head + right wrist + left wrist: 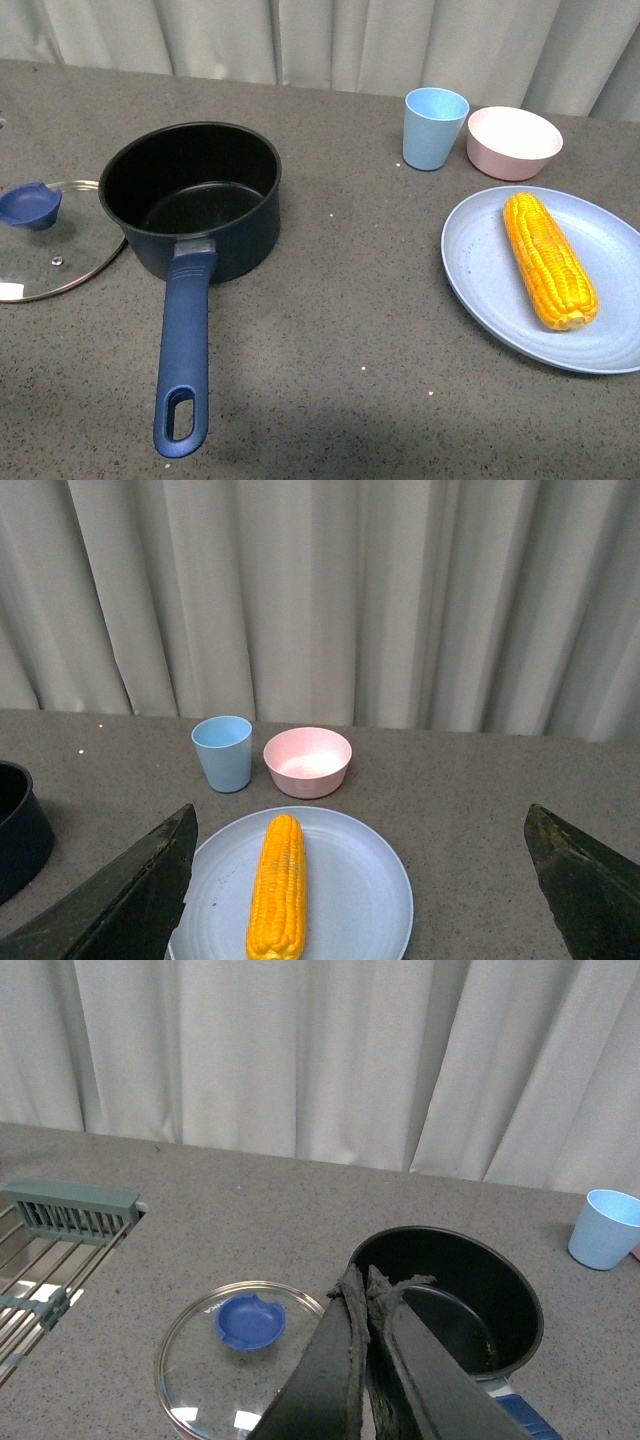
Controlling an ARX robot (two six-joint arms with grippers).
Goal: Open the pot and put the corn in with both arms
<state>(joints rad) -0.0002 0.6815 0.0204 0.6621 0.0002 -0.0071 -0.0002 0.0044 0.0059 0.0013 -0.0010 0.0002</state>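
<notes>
Grey counter (350,340): pot (190,200) open, corn (549,260) on plate (478,265); lid sticker (10,292) unreadable; left claw (363,1278) together, right claw (359,808) apart.

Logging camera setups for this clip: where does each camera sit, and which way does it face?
Front: on the body, looking down on dark navy saucepan, glass lid, yellow corn cob; no arm shows.
Left wrist: above lid and saucepan, facing curtain; shut left gripper shows.
Right wrist: above the cob, facing curtain; open right gripper shows.
All share the light blue cup.
</notes>
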